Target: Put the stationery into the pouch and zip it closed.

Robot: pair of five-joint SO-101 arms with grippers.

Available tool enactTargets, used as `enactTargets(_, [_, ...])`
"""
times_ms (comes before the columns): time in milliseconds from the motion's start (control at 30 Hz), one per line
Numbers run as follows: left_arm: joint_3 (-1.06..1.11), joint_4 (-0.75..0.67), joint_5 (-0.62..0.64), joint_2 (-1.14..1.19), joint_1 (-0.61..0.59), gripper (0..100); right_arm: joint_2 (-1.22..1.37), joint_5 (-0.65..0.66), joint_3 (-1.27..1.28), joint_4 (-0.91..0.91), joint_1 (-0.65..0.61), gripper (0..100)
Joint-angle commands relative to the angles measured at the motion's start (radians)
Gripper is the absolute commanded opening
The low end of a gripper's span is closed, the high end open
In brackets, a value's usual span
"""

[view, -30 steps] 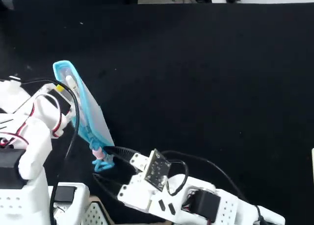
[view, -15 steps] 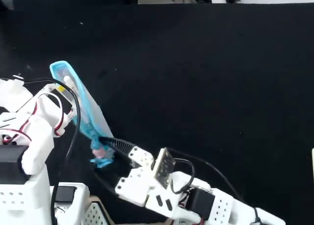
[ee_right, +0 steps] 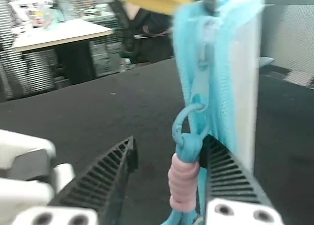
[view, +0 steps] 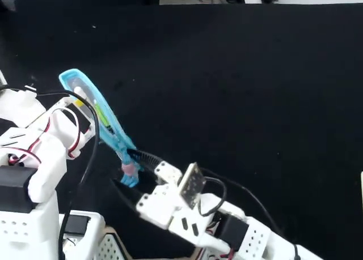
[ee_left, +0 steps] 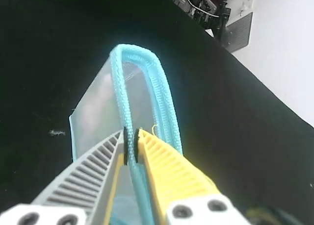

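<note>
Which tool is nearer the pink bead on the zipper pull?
Right. The pink bead hangs inside the open right tool; the left tool clamps the pouch rim, farther off.

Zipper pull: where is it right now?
The zipper pull hangs from the lower end of the pouch, lower left in the high view, between the open fingers of the right gripper. The left gripper clamps the pouch.

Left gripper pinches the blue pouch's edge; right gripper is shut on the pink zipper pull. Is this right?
No: the right gripper is open, the pink zipper pull hanging between its fingers (right wrist view). The left gripper does pinch the pouch.
</note>
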Motion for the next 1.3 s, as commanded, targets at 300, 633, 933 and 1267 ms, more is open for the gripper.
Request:
enactTargets(300, [0.004,-0.009,0.002,0.0,0.012,6,-0.114,-0.011,-0.147,0.149,0.132,1.1])
enactTargets(633, [0.033,-0.006,0.0,-0.009,0.019,6,-0.114,0.0,-0.294,0.301,0.144,1.1])
enactTargets(933, [0.062,-0.009,-0.161,-0.011,0.019,6,-0.042,0.075,-0.567,0.42,0.25,1.1])
enactTargets(1267, [0.065,-0.049,-0.164,-0.011,0.021,6,0.389,0.074,-0.831,0.427,0.252,1.1])
